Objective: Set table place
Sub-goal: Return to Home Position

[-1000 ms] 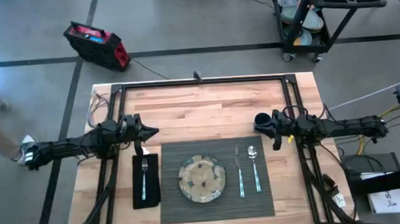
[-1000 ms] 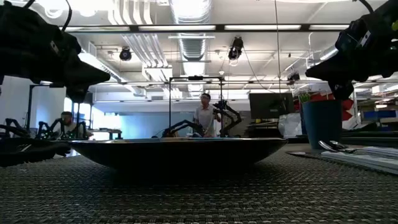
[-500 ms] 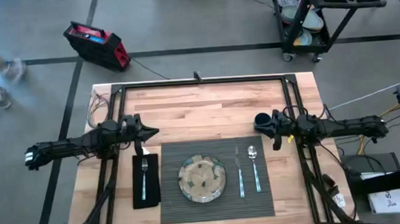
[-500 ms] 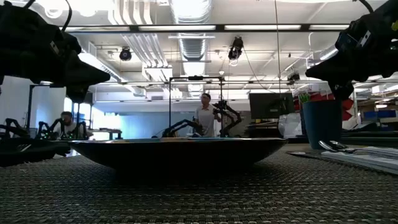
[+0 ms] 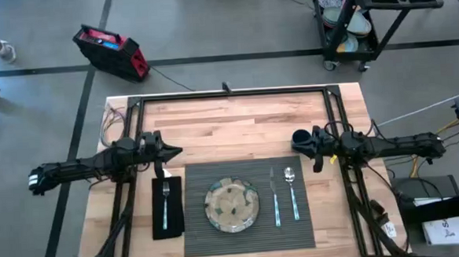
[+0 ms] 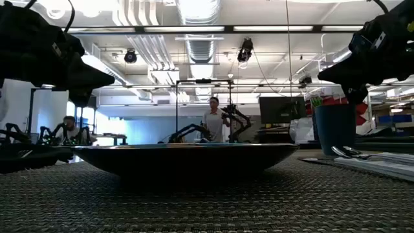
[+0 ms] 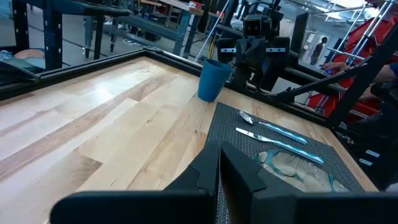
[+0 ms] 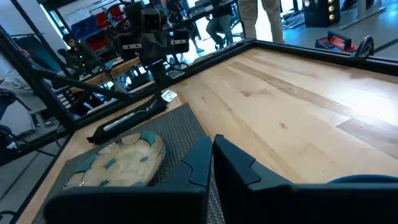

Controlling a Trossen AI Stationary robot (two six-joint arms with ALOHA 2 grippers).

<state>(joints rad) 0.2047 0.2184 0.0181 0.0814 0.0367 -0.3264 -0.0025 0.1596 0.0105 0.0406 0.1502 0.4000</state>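
Nothing on my table has moved since a moment ago. Both arms are just where they were. Only a person's feet on the floor, way off at the far left, are in a new spot.

My left gripper hangs in the air over the bare wood, just past the far end of the black napkin. Its fingers are pressed together and hold nothing.

A fork lies on the napkin. The napkin sits right beside the left edge of the dark mat.

On the mat I see the round plate in the middle. Then comes the knife, and then the spoon, side by side.

The blue cup stands on the wood, just past the mat's far right corner.

My right gripper hangs in the air right beside the cup. Its fingers are pressed together too, with nothing in them.
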